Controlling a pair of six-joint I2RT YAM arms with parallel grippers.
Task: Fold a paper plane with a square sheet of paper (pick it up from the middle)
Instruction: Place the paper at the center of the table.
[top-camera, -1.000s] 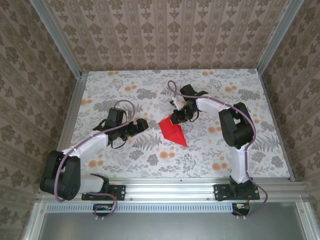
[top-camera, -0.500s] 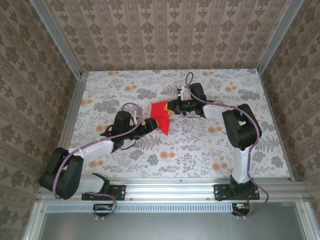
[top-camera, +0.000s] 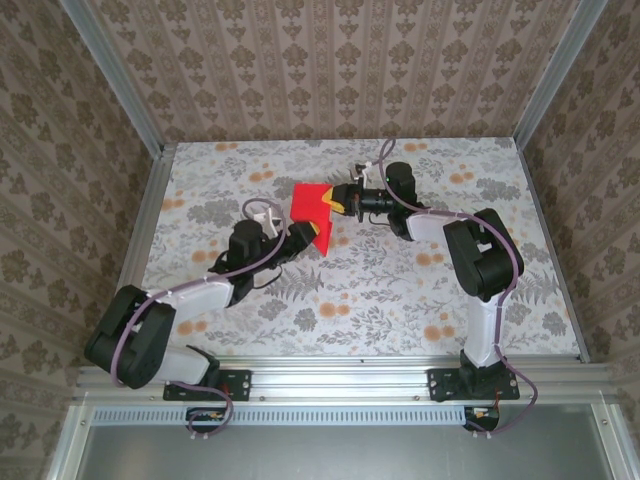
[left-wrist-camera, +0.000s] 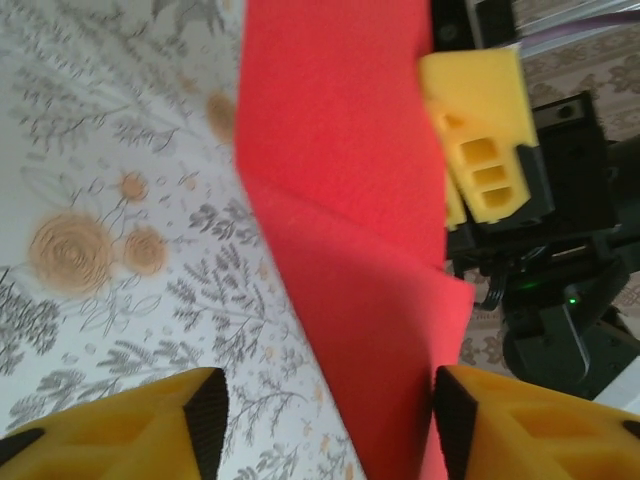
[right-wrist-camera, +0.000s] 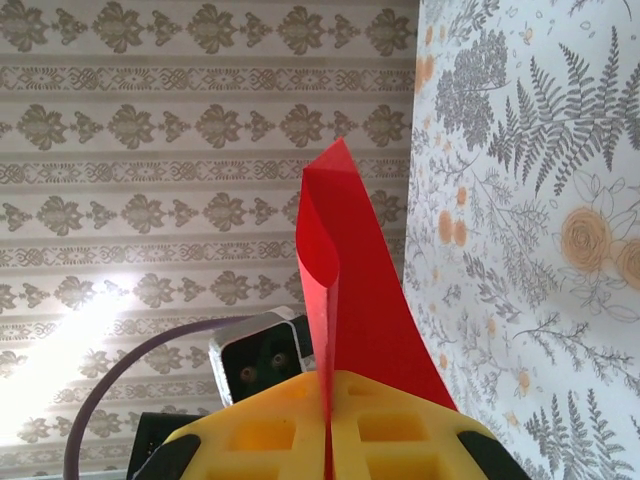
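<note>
At centre frame, lifted off the table (top-camera: 400, 300), the right tool (top-camera: 335, 202) pinches the creased red sheet of paper (top-camera: 308, 203) upright, its lower end hanging between the left tool's (top-camera: 308, 236) spread fingers.

This is looking like a staged robot test cell in a lab rather than a home: aluminium frame posts (top-camera: 113, 75) are boxing in panels of damask wallpaper (top-camera: 330, 70), and a left arm (top-camera: 190, 295) and right arm (top-camera: 480, 260) are sitting bolted to a metal rail (top-camera: 340, 372) at the floral worktop's (top-camera: 400, 300) near edge.
</note>
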